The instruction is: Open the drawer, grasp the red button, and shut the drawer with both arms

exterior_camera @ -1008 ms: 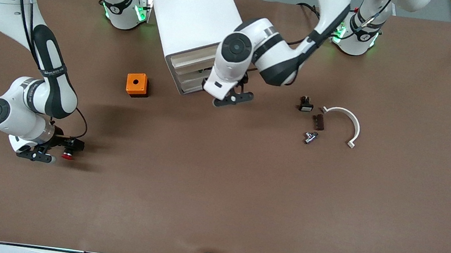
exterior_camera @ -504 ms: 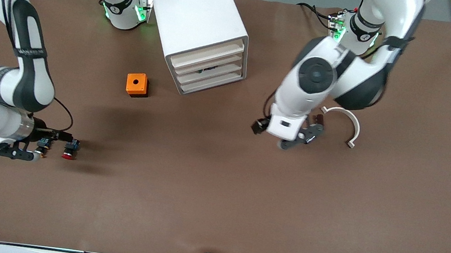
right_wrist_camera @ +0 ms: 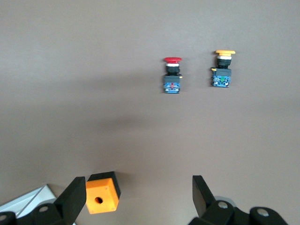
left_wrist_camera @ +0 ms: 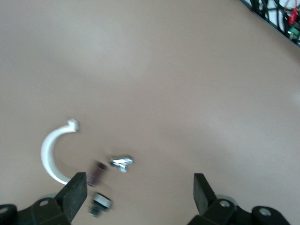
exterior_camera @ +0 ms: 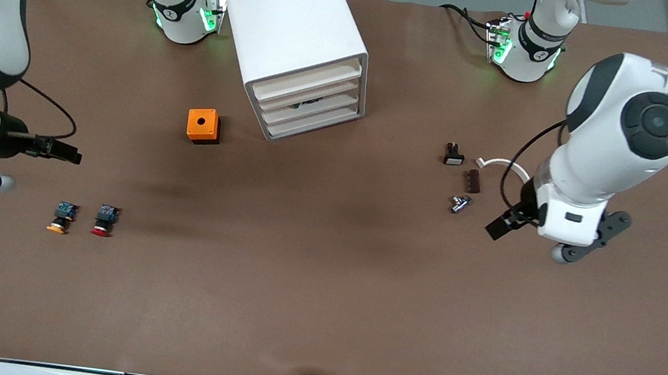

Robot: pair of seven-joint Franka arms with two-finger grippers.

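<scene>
**Front view: button on the desk, drawers shut**

The button lies loose beside an orange-capped button, toward the right arm's end of the desk. The drawer sits flush in its cabinet. Right end effector and left end effector hang empty, fingers spread apart.

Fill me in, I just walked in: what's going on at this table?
Nothing is being held right now. The red-capped button lies on the table beside an orange-capped one, toward the right arm's end. The right pincer hangs open above the table there. The left pincer, also open, is over the table near a white curved piece and some small parts. All three drawers of the white cabinet look pushed in.
</scene>
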